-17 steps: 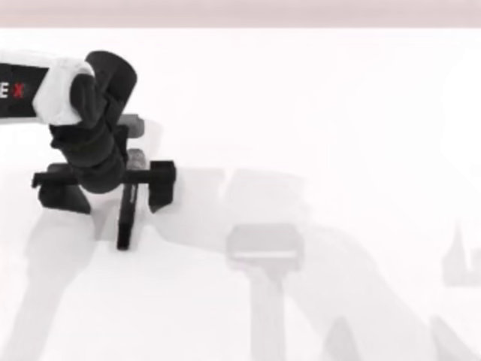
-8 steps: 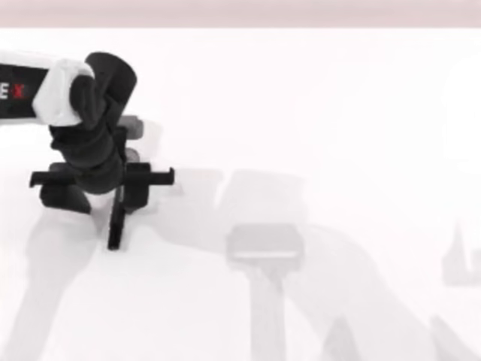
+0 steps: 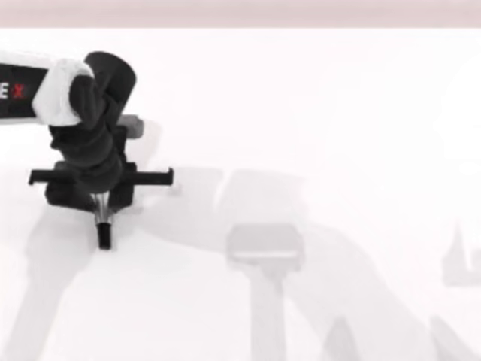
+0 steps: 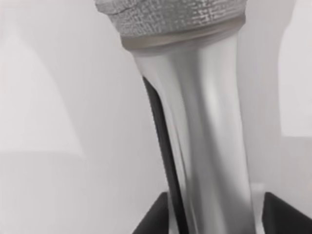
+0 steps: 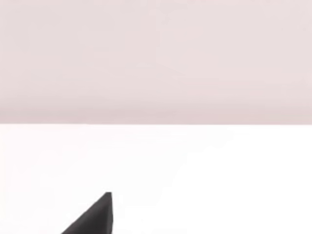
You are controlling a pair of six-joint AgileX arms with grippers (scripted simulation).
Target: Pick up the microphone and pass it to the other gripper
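The microphone stands between my left gripper's two black fingertips, which are shut on its handle. Its grey mesh head is at the top of the left wrist view. From above, the left gripper is at the table's left, under the black wrist and the white sleeve with red lettering. Only the microphone's lower end sticks out below it. The other gripper, my right one, is outside the top view. Its wrist view shows one pointed black fingertip over bare white table, with nothing near it.
The white table ends at a pale pink back wall. Soft grey shadows of the arms lie across the middle and the front right of the table.
The left gripper's fingers have drawn together round the microphone. The microphone has shifted left and now looks much shorter from above, with most of it under the gripper.
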